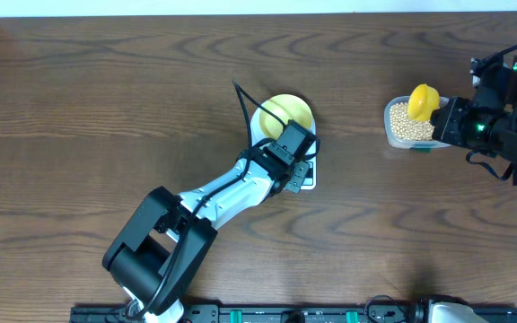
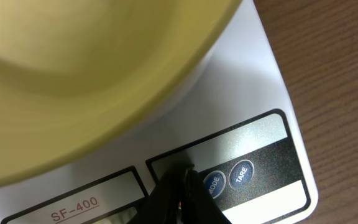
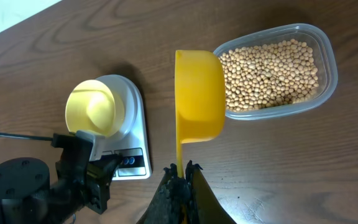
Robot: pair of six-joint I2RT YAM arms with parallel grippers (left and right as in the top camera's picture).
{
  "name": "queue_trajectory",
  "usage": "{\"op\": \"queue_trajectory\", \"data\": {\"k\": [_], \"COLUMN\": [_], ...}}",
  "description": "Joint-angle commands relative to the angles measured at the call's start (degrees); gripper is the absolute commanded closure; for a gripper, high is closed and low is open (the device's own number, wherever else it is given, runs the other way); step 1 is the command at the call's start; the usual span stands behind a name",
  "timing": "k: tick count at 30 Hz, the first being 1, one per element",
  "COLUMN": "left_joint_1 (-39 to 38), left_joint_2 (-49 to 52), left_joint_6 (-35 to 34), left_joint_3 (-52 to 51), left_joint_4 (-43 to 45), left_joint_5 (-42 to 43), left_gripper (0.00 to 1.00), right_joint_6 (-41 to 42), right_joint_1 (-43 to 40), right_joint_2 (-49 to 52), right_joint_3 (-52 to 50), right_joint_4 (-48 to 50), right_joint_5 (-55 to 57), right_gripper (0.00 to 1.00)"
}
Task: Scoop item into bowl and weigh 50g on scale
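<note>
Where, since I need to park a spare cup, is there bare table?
Bare: the wide table left of the bowl and scale; the strip between the bowl and the bean tub; the wood between that tub and the near edge. Crowded: the scale under the left arm, the tub beside the right arm.

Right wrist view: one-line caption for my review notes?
Right gripper shut on yellow scoop over one end of the container of beans; bowl sits on scale.
</note>
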Motion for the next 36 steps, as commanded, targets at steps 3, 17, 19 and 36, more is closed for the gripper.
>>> {"op": "queue_trajectory", "data": {"k": [3, 17, 19, 36], "left_joint_1": [0.42, 0.42, 0.39, 0.31], "left_joint_2": [5.16, -2.14, -2.86, -14.36], "left_joint_6": [-0.72, -0.72, -0.72, -0.22], "left_joint_3": [-2.89, -2.82, -2.82, -2.82], "left_joint_4": [-3.02, -4.13, -4.11, -4.00], "left_joint_5": [-1.18, -1.11, -0.92, 3.37], "left_gripper": [0.93, 0.93, 0.93, 0.93], "right_joint_6": [-0.79, -0.79, -0.79, -0.79], "right_joint_1": [-0.28, -0.28, -0.28, -0.28], "right_joint_2": [-0.57, -0.57, -0.57, -0.57], "right_joint_3": [1.33, 1.33, 1.33, 1.33], "right_joint_4": [-0.31, -0.39, -0.39, -0.37], "right_joint_5": [0.33, 0.33, 0.33, 0.33], "right_gripper": [0.99, 0.99, 0.99, 0.99]}}
